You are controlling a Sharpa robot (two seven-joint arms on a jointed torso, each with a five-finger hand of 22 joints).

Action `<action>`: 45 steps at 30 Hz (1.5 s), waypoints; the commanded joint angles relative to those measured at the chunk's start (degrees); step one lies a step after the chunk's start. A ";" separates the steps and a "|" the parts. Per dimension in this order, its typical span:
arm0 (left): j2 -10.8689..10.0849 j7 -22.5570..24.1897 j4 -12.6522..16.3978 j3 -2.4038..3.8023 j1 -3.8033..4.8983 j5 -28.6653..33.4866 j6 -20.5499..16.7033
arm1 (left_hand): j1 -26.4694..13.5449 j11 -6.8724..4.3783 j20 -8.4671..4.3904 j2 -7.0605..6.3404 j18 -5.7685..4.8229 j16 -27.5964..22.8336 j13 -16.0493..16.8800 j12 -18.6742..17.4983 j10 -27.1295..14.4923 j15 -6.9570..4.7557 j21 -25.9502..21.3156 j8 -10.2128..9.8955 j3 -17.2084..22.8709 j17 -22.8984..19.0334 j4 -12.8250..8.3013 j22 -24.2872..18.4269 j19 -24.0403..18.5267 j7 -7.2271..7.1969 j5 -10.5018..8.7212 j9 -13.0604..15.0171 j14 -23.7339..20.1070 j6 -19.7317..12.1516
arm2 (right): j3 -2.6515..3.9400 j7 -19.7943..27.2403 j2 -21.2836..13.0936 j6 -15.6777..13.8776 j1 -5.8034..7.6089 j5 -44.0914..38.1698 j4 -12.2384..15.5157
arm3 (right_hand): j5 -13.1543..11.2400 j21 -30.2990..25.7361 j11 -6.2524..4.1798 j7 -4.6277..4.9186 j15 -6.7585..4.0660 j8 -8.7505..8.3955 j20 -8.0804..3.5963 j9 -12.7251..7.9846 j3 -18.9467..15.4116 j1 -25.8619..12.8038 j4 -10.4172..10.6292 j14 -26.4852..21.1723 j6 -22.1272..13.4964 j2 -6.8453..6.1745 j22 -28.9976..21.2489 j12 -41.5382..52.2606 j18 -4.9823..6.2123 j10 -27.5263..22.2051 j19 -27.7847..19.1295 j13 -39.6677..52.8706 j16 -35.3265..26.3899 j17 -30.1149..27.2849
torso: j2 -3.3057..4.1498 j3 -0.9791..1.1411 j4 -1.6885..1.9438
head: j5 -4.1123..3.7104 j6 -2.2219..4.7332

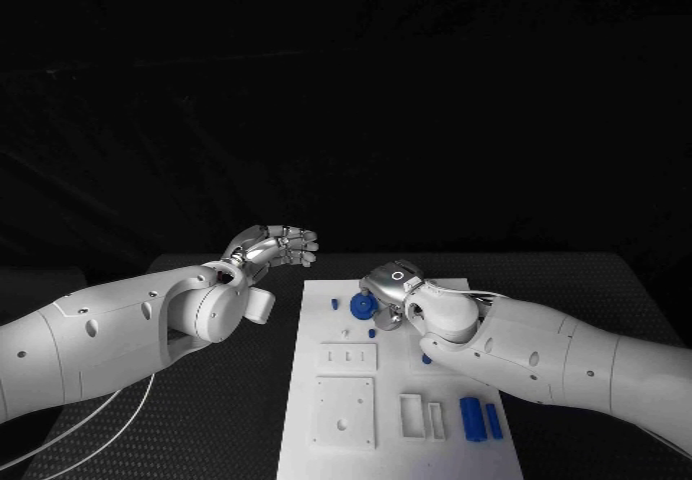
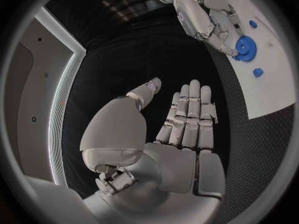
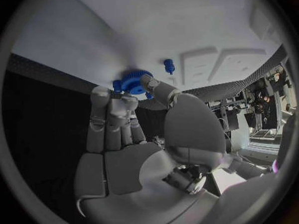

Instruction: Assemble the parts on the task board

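Observation:
The white task board [image 1: 329,455] lies lengthwise in the middle of the table. My right hand [image 1: 392,284] reaches over the board's far end, thumb and fingers closed around a blue gear [image 1: 364,306] that sits on the board. The right wrist view shows that gear [image 3: 132,80] between the thumb and fingertips [image 3: 118,95]; the left wrist view shows the gear [image 2: 244,48] under the right hand [image 2: 209,20]. My left hand [image 1: 274,246] hovers left of the board's far corner, holding nothing. Its fingers [image 2: 190,114] are straight and together, thumb apart.
A small blue peg [image 1: 372,333] stands near the gear, and another blue piece [image 1: 427,359] lies by my right forearm. Two blue cylinders [image 1: 472,418] lie at the board's near right. White raised blocks [image 1: 348,357] and slotted frames [image 1: 413,415] occupy its near half.

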 commanded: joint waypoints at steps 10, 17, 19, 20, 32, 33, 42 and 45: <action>0.06 0.32 0.02 0.05 0.09 -0.02 0.70 | -0.77 0.33 0.05 0.02 1.10 -0.31 -0.11 -0.37 -0.13 0.19 0.26 -0.30 0.02 0.15 -0.48 1.09 0.17 0.29 0.28 -0.10 0.06 -0.11 | -0.10 1.39 -0.69 4.79 -0.13 4.19 -0.37 | 12.34 -0.22 0.30 1.62 -0.34 -0.90 0.39 -0.62 6.21 1.63 -5.80 0.20 1.05 6.61 1.06 1.26 0.75 -2.02 -0.33 -0.67 -0.95 1.27 | 0.01 -0.02 -0.03 | -0.03 -0.13; -0.14 0.31 0.16 0.05 0.09 -0.02 0.72 | -0.80 0.33 0.05 0.01 1.10 -0.34 -0.11 -0.40 -0.14 0.19 0.25 -0.32 0.04 0.17 -0.50 1.09 0.17 0.30 0.28 -0.11 0.05 -0.13 | -0.10 1.22 -1.62 4.09 -0.13 4.32 0.18 | 12.50 -0.18 0.29 1.63 -0.38 -0.88 0.36 -0.64 6.52 1.24 -5.99 0.26 1.05 6.67 1.05 1.39 0.75 -2.06 -0.27 -0.75 -1.04 1.42 | -0.02 0.01 -0.09 | 0.02 -0.14; -0.16 0.31 0.15 0.05 0.09 -0.02 0.70 | -0.80 0.33 0.05 0.01 1.10 -0.34 -0.11 -0.40 -0.14 0.19 0.25 -0.32 0.04 0.17 -0.51 1.09 0.16 0.30 0.28 -0.11 0.05 -0.13 | -0.10 1.24 -1.84 3.68 -0.13 4.33 0.44 | 12.54 -0.16 0.31 1.67 -0.36 -0.84 0.35 -0.63 6.58 1.15 -6.02 0.28 1.12 6.66 1.05 1.42 0.75 -2.06 -0.25 -0.76 -1.06 1.46 | -0.01 0.00 -0.08 | 0.04 -0.11; -0.17 0.31 0.15 0.05 0.09 -0.02 0.70 | -0.80 0.33 0.05 0.01 1.10 -0.35 -0.11 -0.41 -0.13 0.19 0.25 -0.32 0.05 0.17 -0.51 1.09 0.16 0.30 0.28 -0.11 0.05 -0.13 | -0.10 1.24 -1.89 3.64 -0.13 4.33 0.48 | 12.54 -0.16 0.32 1.68 -0.36 -0.83 0.34 -0.62 6.59 1.13 -6.02 0.28 1.14 6.65 1.05 1.43 0.75 -2.06 -0.25 -0.77 -1.06 1.47 | 0.00 0.01 -0.03 | 0.01 -0.14; -0.48 0.28 0.32 0.05 0.09 -0.02 0.68 | -0.83 0.34 0.05 -0.01 1.10 -0.37 -0.11 -0.43 -0.13 0.19 0.25 -0.34 0.08 0.21 -0.57 1.09 0.15 0.31 0.28 -0.11 0.06 -0.15 | -0.11 1.50 -3.02 3.97 -0.14 5.63 1.42 | 12.51 -0.13 0.45 1.81 -0.24 -0.64 0.28 -0.57 6.98 0.94 -6.11 0.37 1.50 6.68 1.02 1.59 0.75 -2.03 -0.16 -0.86 -1.14 1.64 | 0.02 0.02 -0.06 | 0.06 -0.21; -0.51 0.28 0.32 0.05 0.09 -0.02 0.68 | -0.83 0.34 0.05 -0.02 1.10 -0.38 -0.11 -0.44 -0.13 0.19 0.25 -0.35 0.08 0.21 -0.57 1.09 0.15 0.32 0.28 -0.11 0.06 -0.15 | -0.11 1.55 -3.11 3.95 -0.17 5.67 1.55 | 12.51 -0.13 0.45 1.81 -0.24 -0.63 0.28 -0.57 6.99 0.93 -6.12 0.37 1.51 6.69 1.02 1.59 0.75 -2.03 -0.16 -0.87 -1.15 1.65 | 0.01 0.02 -0.08 | 0.07 -0.23; -0.65 0.28 0.35 0.05 0.09 -0.02 0.65 | -0.83 0.34 0.05 -0.03 1.10 -0.40 -0.11 -0.46 -0.12 0.19 0.25 -0.37 0.12 0.24 -0.63 1.09 0.15 0.32 0.29 -0.11 0.07 -0.17 | -0.11 1.05 -4.42 1.30 -0.21 5.79 3.02 | 12.29 -0.11 0.49 1.86 -0.20 -0.58 0.26 -0.56 7.13 0.86 -6.17 0.39 1.61 6.69 1.01 1.65 0.75 -2.06 -0.14 -0.92 -1.21 1.73 | -0.01 0.01 0.03 | -0.10 -0.13; -0.72 0.32 0.30 0.05 0.09 -0.02 0.69 | -0.83 0.34 0.05 -0.03 1.10 -0.41 -0.11 -0.47 -0.12 0.18 0.25 -0.37 0.13 0.25 -0.64 1.09 0.15 0.32 0.29 -0.11 0.07 -0.17 | -0.07 1.22 -5.65 -1.65 -0.20 5.91 3.84 | 12.18 -0.12 0.53 1.91 -0.17 -0.54 0.23 -0.55 7.24 0.86 -6.20 0.40 1.69 6.65 1.00 1.69 0.75 -2.06 -0.13 -0.95 -1.24 1.77 | -0.02 0.00 -0.01 | -0.20 0.06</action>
